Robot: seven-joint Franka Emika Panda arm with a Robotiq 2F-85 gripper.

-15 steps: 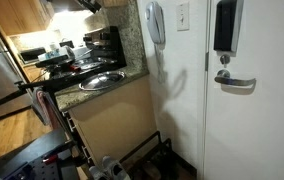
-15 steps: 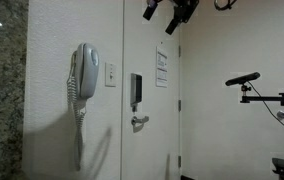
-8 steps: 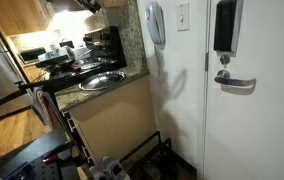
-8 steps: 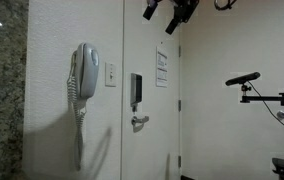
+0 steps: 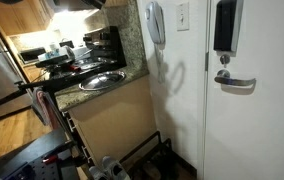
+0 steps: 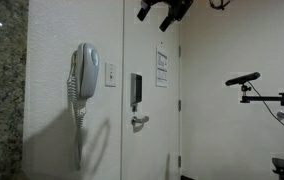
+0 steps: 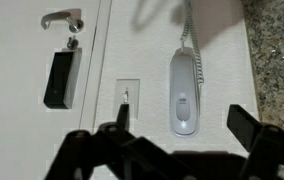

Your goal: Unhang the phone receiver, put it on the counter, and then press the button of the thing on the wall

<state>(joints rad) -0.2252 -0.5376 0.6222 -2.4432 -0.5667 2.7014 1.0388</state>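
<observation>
One phone receiver: pale, hung upright in its wall cradle, coiled cord trailing from it. Untouched and not yet lifted.

One wall switch plate: just beside the receiver, towards the door. Probably the "thing on the wall", though the black box on the door above the door handle could be meant. Which of the two has the button cannot be told.

One gripper: dark, at the very top edge of an exterior view, well above the receiver and out in front of the door.
- Change over the last second: it has slid a little along the top edge towards the phone side. Receiver, switch and door fittings are unchanged.
- Reading: the approach has only begun, and all three steps (unhang, set down, press) are still to do.
- Pose: the arm is held high. The wrist camera looks squarely at the wall, and the receiver sits in the gap between the two fingers in that view. The fingers are spread wide and hold nothing, and they are apart from the wall.

One granite counter: with a round metal dish on it, round the corner from the phone wall. It is the likely place to set the receiver down.
</observation>
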